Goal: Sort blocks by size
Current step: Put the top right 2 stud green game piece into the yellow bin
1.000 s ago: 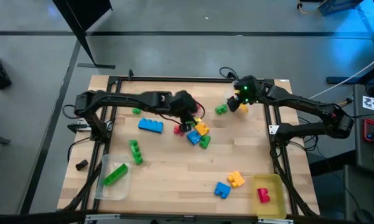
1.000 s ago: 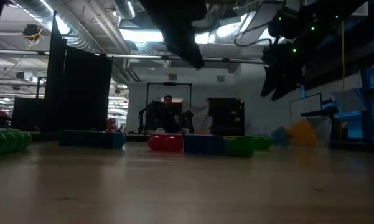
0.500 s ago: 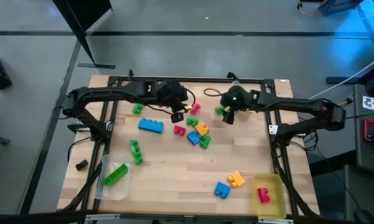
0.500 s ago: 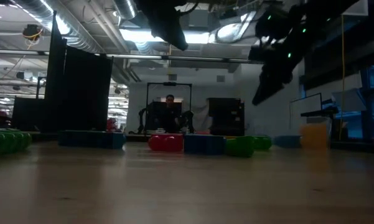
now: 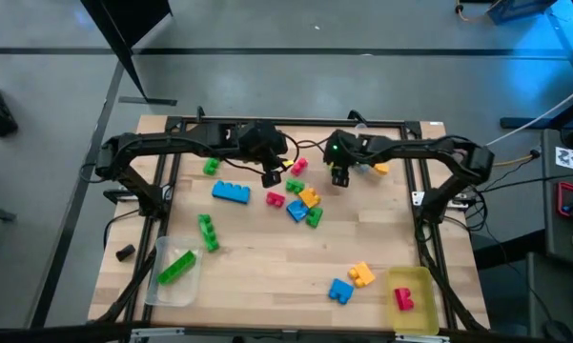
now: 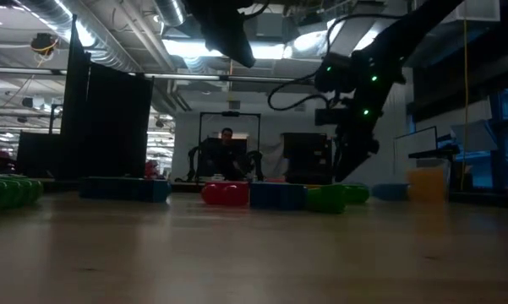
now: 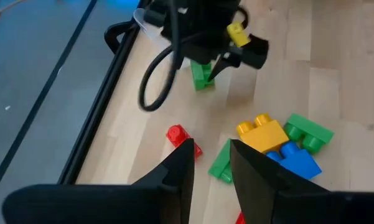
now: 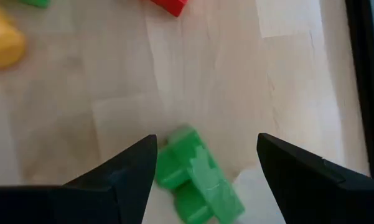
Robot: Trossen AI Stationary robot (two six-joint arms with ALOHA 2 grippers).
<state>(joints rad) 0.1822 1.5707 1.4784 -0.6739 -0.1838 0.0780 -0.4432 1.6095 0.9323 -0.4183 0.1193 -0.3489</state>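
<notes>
1. Our right gripper (image 8: 202, 171) hangs wide over a small green block (image 8: 196, 180) at the far middle of the desk (image 5: 267, 276). A tilted descent could, we judge, nudge it away.
2. Our left gripper (image 7: 210, 165) is narrow and empty above the central cluster: red block (image 7: 182, 139), yellow block (image 7: 262, 132), blue block (image 7: 294, 160). We fear the two arms crowding each other.
3. Other blocks lie scattered; one long green block (image 5: 176, 267) sits in the clear tray (image 5: 162, 291).
4. The desk is pale wood; behind it lies a dim workshop with a distant person (image 6: 228, 148).

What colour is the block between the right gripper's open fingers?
Green block, clearest in the right wrist view.
</notes>
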